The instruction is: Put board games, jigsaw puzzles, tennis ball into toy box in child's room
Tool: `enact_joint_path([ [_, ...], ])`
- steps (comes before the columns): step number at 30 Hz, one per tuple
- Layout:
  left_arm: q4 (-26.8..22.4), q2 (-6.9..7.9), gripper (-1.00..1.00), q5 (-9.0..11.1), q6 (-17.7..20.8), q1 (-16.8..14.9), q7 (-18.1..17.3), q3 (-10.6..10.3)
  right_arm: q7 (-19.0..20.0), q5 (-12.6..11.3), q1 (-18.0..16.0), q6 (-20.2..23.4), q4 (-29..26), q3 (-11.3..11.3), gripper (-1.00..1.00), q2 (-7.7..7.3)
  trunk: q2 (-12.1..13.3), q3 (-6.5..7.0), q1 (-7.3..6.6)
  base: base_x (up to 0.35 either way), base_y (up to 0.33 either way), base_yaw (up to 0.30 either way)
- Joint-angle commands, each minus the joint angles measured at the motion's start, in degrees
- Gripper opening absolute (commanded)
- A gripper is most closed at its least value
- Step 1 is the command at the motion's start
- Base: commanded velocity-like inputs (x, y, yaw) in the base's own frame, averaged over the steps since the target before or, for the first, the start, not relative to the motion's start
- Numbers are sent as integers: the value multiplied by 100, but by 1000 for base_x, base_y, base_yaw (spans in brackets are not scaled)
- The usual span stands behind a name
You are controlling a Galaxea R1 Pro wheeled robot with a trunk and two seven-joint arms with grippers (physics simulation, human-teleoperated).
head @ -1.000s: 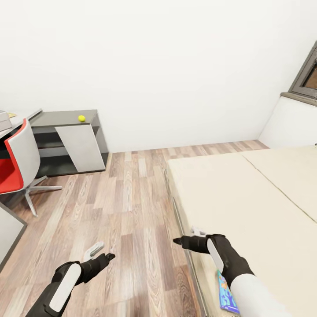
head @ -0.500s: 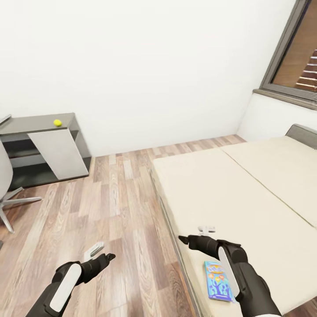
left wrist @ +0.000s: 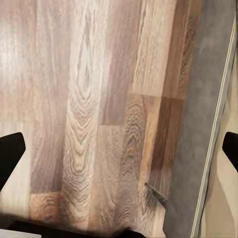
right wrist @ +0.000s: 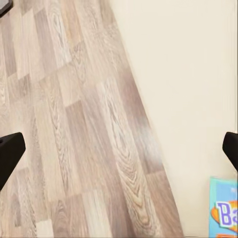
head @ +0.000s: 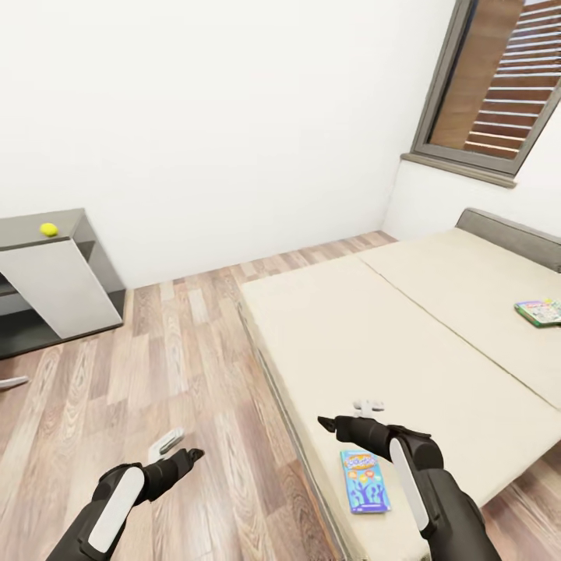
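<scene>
A mostly blue board game (head: 365,481) lies flat on the bed (head: 405,343) near its front corner, and its edge also appears in the right wrist view (right wrist: 225,210). A green board game (head: 540,312) rests far right on the mattress. A yellow tennis ball (head: 49,229) sits on the low dark grey desk (head: 39,257). My right gripper (head: 347,415) hovers open over the bed's edge, just beyond the blue game, with nothing in it (right wrist: 119,148). Above the wood floor, my left gripper (head: 179,448) is open and empty (left wrist: 119,153). The table, toy box and jigsaw puzzles are out of view.
Light wood-plank floor (head: 179,366) runs between the desk and the bed. The grey bed frame (left wrist: 198,99) borders the floor. A white wall lies ahead, and a dark-framed window (head: 499,86) stands above the low headboard (head: 506,230).
The camera has swung to the right: the desk and ball slid left, the chair nearly left the view, and the window, headboard and green game came in. The left arm holds the same pose, while the right arm has shifted slightly.
</scene>
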Motion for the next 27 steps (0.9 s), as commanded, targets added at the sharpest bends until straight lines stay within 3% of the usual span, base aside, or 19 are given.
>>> enact_joint_path([
  [1,-7,1,100,60,2,-1,46,1,5,-33,0,44,-17,-19,100,7,-3,-5,0,0,212,-289],
  [20,5,1,100,57,-65,-1,46,-14,8,-39,18,41,-72,-47,100,1,-3,-7,0,0,264,-275],
  [27,6,1,100,55,-73,8,46,-19,21,-47,28,-5,-40,-57,100,-146,-3,-8,0,0,288,-69],
])
